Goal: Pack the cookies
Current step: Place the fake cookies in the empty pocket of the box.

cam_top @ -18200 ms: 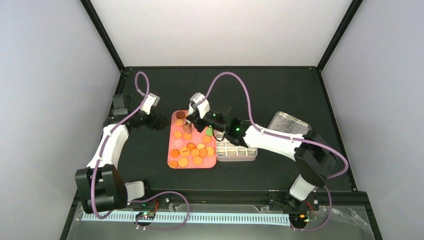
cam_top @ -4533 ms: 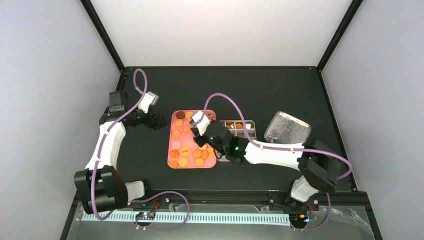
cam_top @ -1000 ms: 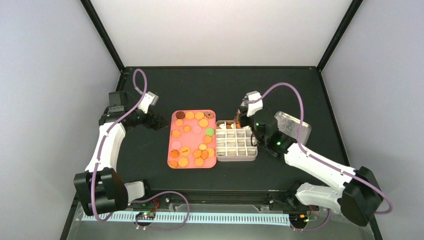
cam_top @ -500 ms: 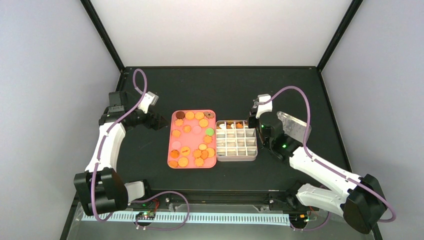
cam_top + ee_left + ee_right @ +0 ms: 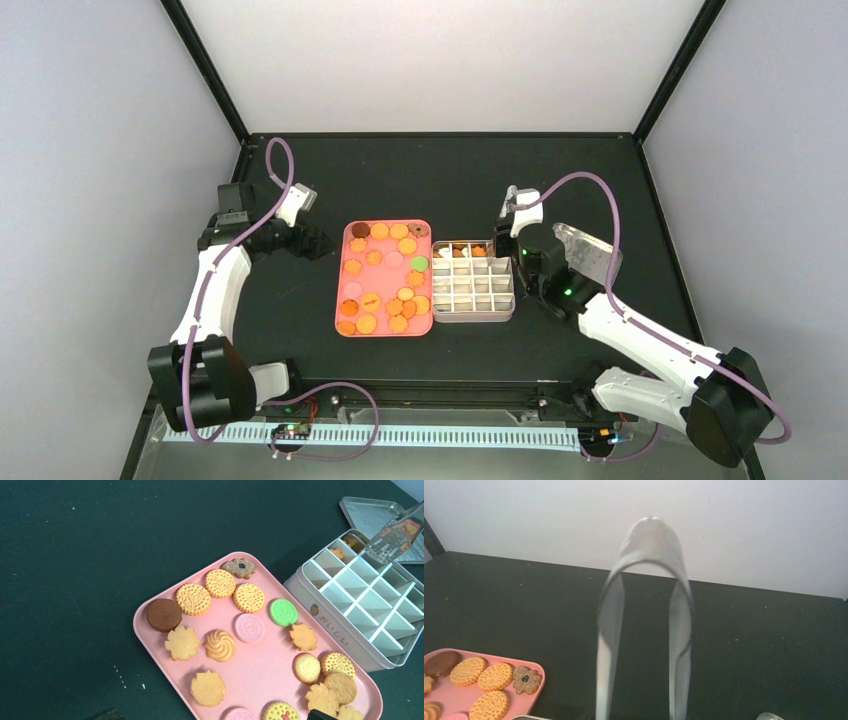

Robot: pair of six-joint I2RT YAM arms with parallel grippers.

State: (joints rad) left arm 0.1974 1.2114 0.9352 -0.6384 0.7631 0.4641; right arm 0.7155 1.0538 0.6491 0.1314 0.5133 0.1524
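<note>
Several cookies (image 5: 220, 645), mostly orange with a few pink, one green and one dark brown, lie on the pink tray (image 5: 150, 632). Two more cookies (image 5: 479, 250) sit in the back row of the white divided box (image 5: 350, 630). My right gripper (image 5: 503, 236) is shut on metal tongs (image 5: 644, 615), whose two arms stand apart with nothing between them. The tongs' tip (image 5: 392, 537) hovers over the box's far right corner. My left gripper (image 5: 322, 243) is open, left of the tray and above the mat, holding nothing.
The box's metal lid (image 5: 585, 255) lies tilted to the right of the box, beside my right arm. Black mat (image 5: 420, 175) stretches behind the tray and box. Frame posts and grey walls enclose the table.
My right arm has moved rightward along the box's back row to its right corner, carrying the tongs. The left arm has not moved.
</note>
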